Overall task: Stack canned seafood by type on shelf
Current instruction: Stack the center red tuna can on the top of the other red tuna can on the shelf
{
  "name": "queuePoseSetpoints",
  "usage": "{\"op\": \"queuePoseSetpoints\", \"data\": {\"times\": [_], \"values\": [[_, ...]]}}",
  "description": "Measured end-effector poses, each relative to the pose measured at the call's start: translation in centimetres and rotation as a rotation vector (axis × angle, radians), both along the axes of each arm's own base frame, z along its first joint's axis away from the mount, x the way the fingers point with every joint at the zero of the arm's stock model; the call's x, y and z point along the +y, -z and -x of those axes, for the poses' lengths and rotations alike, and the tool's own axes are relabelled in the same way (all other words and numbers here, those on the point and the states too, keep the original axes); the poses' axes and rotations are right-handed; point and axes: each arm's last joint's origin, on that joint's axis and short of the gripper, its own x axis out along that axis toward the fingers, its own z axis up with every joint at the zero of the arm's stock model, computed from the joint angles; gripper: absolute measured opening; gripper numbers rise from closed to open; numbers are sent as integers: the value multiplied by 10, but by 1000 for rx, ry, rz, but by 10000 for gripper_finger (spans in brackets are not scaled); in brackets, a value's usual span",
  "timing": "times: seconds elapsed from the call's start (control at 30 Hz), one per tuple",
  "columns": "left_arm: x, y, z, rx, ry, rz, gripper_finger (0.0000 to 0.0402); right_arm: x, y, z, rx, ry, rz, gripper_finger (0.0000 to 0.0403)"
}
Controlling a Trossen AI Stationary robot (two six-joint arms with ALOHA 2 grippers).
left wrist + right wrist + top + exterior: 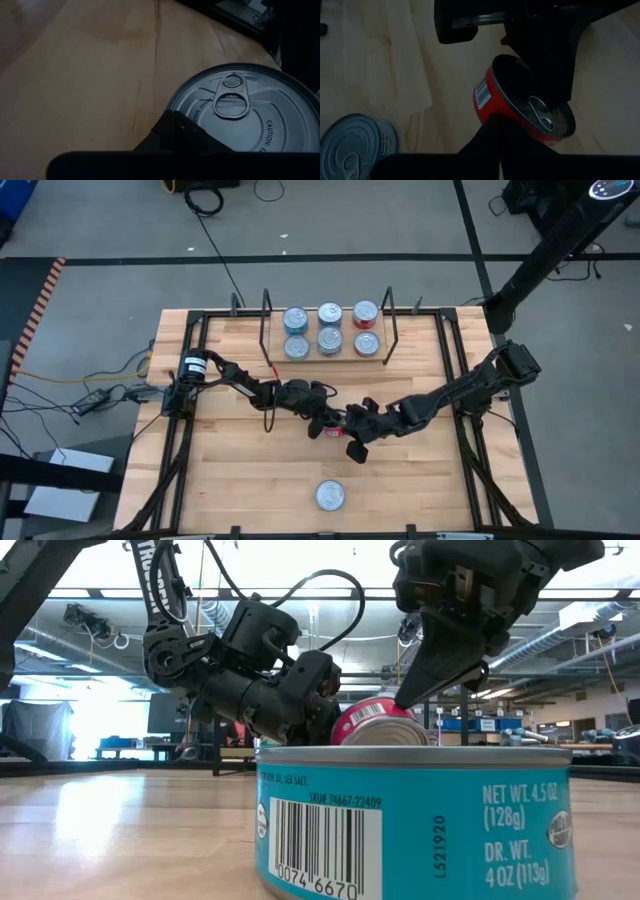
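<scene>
Up front, blue tin [415, 823] reads "NET WT. 4.5 OZ (128g)"; both tools closed, empty.

This is a robotics lab set in a large, open industrial hall. The low view looks across the wooden tabletop [120, 830] into a wide room with exposed ceiling ducts and beams [560, 640], long strip lights, bright windows [100, 720] and distant workbenches [500, 735]. From above, the table [230, 470] stands on a smooth grey floor [90, 220] marked with dark tape lines, with loose cables [215, 240] and a power adapter [95, 402] trailing beside it.
</scene>
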Motion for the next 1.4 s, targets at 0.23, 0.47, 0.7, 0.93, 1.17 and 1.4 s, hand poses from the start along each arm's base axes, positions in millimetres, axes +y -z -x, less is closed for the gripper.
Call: {"op": "queuePoseSetpoints", "data": {"times": [0.23, 0.47, 0.7, 0.93, 1.17, 1.4], "values": [[-2, 0, 0, 1, 20, 7, 0, -6, 0, -3, 4, 11, -55, 5], [-2, 0, 0, 2, 28, 9, 0, -12, -2, -6, -16, 22, -92, 6], [-4, 0, 0, 1, 46, 8, 0, -25, -9, -6, -33, 74, -89, 7], [1, -1, 0, -5, 45, 19, 0, -29, -11, -6, -32, 48, -99, 16], [10, -1, 0, -11, 29, 25, 0, -30, -22, -1, -55, -10, -56, 86], [12, -1, 0, -13, 30, 26, 0, -29, -31, 1, -91, -159, 64, 201]]}}
